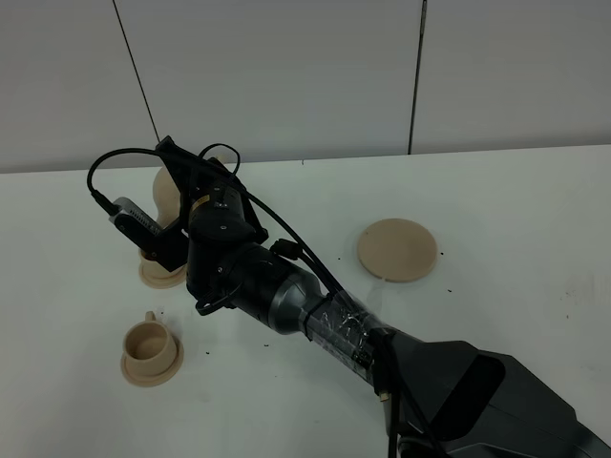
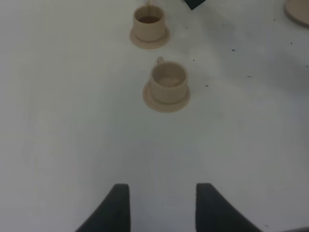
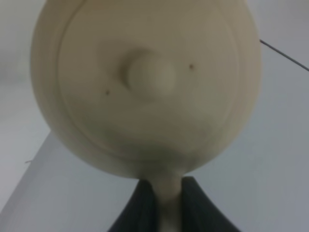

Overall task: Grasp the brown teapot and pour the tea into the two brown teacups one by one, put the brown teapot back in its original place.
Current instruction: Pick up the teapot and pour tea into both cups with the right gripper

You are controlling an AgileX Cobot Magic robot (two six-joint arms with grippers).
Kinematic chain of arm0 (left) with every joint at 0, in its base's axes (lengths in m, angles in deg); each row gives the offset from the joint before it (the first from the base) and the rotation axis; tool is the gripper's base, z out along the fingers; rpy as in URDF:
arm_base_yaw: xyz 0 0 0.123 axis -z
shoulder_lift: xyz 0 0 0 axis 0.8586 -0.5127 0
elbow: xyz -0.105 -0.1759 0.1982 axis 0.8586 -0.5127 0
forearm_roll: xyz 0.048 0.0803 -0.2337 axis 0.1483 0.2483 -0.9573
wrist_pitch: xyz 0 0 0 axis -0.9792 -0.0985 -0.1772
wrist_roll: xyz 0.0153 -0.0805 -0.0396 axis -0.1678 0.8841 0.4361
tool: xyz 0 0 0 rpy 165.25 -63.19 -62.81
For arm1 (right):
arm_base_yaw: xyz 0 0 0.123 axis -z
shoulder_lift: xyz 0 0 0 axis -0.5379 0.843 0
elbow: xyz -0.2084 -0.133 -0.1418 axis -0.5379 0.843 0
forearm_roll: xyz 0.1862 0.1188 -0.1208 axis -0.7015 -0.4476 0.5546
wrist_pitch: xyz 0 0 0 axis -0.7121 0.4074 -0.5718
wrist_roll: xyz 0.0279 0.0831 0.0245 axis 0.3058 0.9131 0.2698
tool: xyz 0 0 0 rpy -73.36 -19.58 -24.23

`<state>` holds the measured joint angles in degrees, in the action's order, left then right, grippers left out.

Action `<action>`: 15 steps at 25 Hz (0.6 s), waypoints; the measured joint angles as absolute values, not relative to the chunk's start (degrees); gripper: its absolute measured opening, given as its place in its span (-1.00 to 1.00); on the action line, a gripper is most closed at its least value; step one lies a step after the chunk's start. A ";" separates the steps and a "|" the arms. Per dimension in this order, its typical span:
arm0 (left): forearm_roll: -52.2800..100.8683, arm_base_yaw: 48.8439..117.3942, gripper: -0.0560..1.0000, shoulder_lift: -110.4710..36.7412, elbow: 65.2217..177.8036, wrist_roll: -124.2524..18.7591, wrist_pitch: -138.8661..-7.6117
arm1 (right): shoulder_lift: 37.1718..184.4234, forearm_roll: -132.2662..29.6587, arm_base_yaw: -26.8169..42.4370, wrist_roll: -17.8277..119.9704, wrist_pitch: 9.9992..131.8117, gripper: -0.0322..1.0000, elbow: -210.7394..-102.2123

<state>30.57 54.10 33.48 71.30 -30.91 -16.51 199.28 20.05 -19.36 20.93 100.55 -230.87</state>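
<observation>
My right gripper (image 1: 196, 181) has reached across to the left side of the table and is shut on the loop handle of the brown teapot (image 1: 166, 193). The teapot hangs tilted over the far teacup (image 2: 148, 21), which holds dark tea. In the right wrist view the teapot (image 3: 145, 87) fills the frame, lid knob toward the camera, its handle pinched between the dark fingers (image 3: 142, 208). The near teacup (image 1: 150, 345) stands on its saucer and looks empty (image 2: 168, 82). The wide tan saucer (image 1: 397, 250) lies bare at centre right. My left gripper (image 2: 161, 203) stands open over bare table, short of the cups.
The right arm's dark body (image 1: 286, 301) stretches diagonally from the lower right across the table's middle. Small dark specks (image 2: 233, 50) dot the white tabletop. A grey panelled wall (image 1: 305, 67) runs along the far edge.
</observation>
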 joint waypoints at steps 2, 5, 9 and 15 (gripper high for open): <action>30.57 54.10 -0.15 33.48 71.30 -30.91 -16.51 | 199.28 20.10 -19.36 21.09 100.55 -0.76 -230.87; 30.57 54.10 -0.15 33.48 71.30 -30.91 -16.51 | 199.28 20.10 -19.36 21.09 100.55 -0.76 -230.87; 30.57 54.10 -0.15 33.48 71.30 -30.91 -16.51 | 199.28 20.11 -19.36 21.09 100.55 -0.76 -230.87; 30.57 54.10 -0.15 33.48 71.30 -30.91 -16.51 | 199.28 20.11 -19.36 21.15 100.55 -0.76 -230.87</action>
